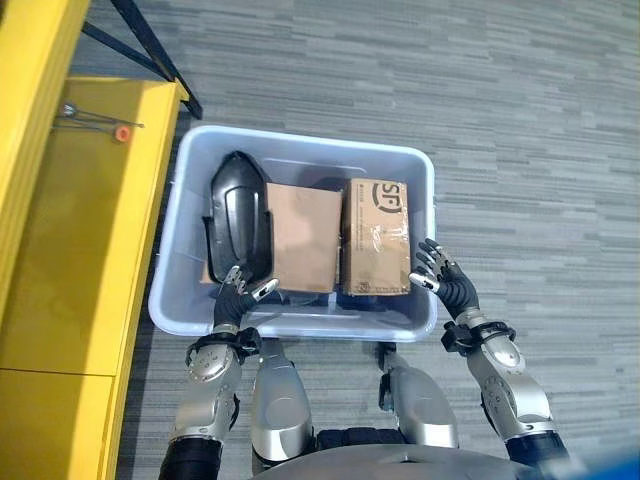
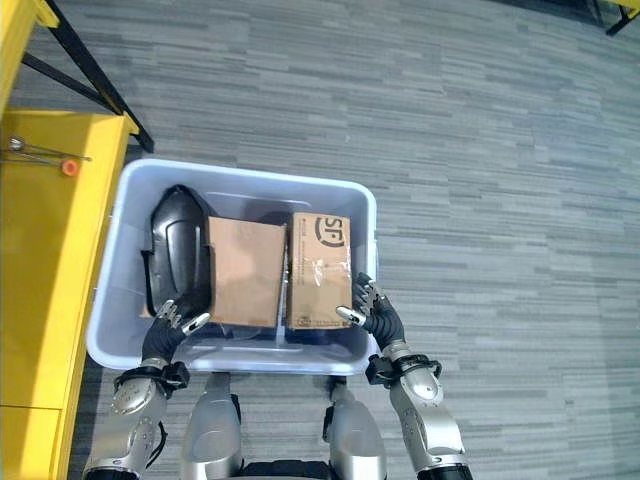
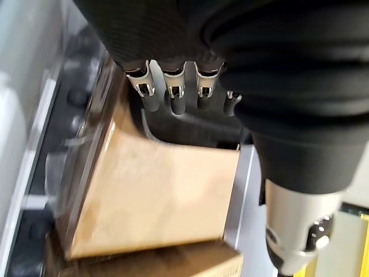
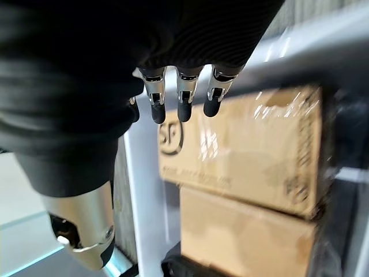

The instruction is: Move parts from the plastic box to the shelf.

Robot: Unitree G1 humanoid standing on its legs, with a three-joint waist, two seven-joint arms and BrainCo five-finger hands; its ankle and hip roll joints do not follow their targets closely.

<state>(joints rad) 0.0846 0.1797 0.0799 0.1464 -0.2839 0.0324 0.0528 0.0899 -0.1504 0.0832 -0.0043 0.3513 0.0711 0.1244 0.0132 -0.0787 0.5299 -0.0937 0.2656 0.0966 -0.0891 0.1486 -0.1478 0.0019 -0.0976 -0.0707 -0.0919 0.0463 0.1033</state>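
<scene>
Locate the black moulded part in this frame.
The black moulded part lies in the plastic box at its left end, beside the plain cardboard box, with the left hand near its close end.

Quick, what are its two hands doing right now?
Left hand: open, holding nothing, over the black part.
Right hand: open, holding nothing, beside the taped cardboard box.

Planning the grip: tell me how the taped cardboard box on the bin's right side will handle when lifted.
The taped cardboard box looks rigid, with crisp edges, so it probably holds shape. The glossy tape showing in the right wrist view may be slippery under fingertips. It sits tightly against the plain box and plastic bin wall, so finger room seems scarce.
</scene>
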